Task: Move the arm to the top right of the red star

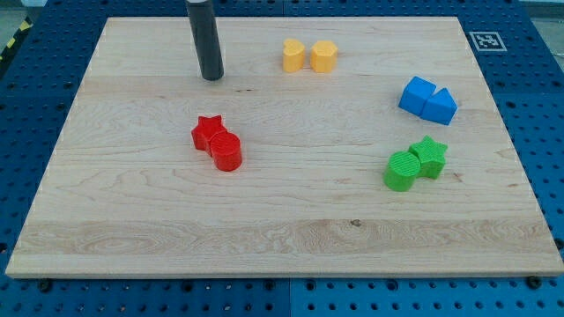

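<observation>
The red star [208, 131] lies left of the board's middle, touching a red cylinder [226, 151] at its lower right. My tip [212, 77] rests on the board above the red star, roughly straight above it and a short gap away. The dark rod rises from the tip to the view's top edge.
Two yellow blocks [308, 55] sit side by side near the view's top. Two blue blocks [427, 99] sit at the right. A green cylinder [403, 171] and green star [429, 156] touch at the lower right. The wooden board [282, 238] lies on a blue pegboard table.
</observation>
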